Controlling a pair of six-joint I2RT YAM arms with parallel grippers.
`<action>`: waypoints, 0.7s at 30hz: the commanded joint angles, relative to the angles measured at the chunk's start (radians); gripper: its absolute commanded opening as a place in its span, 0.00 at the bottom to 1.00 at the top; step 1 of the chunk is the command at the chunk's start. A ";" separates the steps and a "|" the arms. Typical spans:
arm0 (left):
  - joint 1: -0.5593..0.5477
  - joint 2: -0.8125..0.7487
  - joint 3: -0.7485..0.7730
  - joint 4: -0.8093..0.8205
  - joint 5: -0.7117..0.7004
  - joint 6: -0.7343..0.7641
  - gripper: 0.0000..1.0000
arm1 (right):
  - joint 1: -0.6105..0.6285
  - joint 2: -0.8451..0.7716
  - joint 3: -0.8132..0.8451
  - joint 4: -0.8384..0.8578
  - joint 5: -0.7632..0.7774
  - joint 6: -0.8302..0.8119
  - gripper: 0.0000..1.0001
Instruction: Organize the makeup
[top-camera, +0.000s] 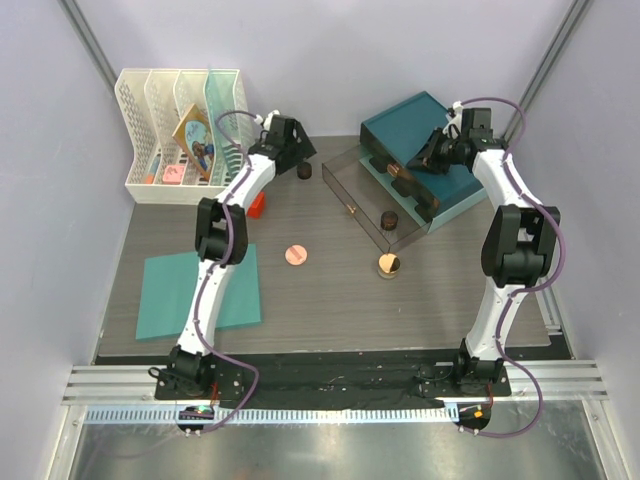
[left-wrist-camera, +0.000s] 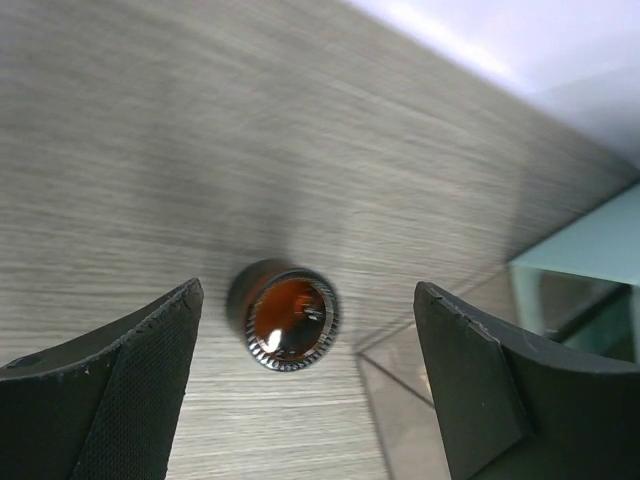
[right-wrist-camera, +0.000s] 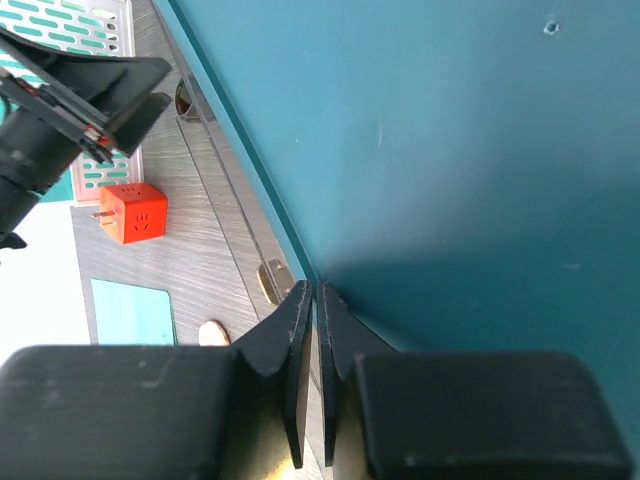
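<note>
The left gripper (left-wrist-camera: 308, 292) hangs with its jaws wide open over a dark brown round jar (left-wrist-camera: 285, 315). The jar stands upright on the table (left-wrist-camera: 150, 120), just at 9 o'clock of the clear tray (top-camera: 365, 190). Between the fingers it sits a little toward 9 o'clock, nearer the left pad, so I judge a small shift is needed before closing. The right gripper (right-wrist-camera: 312, 300) is far from it, its jaws pressed almost together at the teal case (right-wrist-camera: 450, 150).
</note>
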 joint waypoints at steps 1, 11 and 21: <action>0.006 0.014 0.052 -0.025 -0.021 -0.013 0.83 | 0.007 0.205 -0.109 -0.335 0.252 -0.100 0.14; 0.003 0.069 0.100 -0.092 0.015 -0.039 0.72 | 0.007 0.217 -0.098 -0.340 0.246 -0.100 0.14; -0.002 0.121 0.141 -0.177 0.025 -0.045 0.54 | 0.004 0.216 -0.105 -0.338 0.245 -0.100 0.14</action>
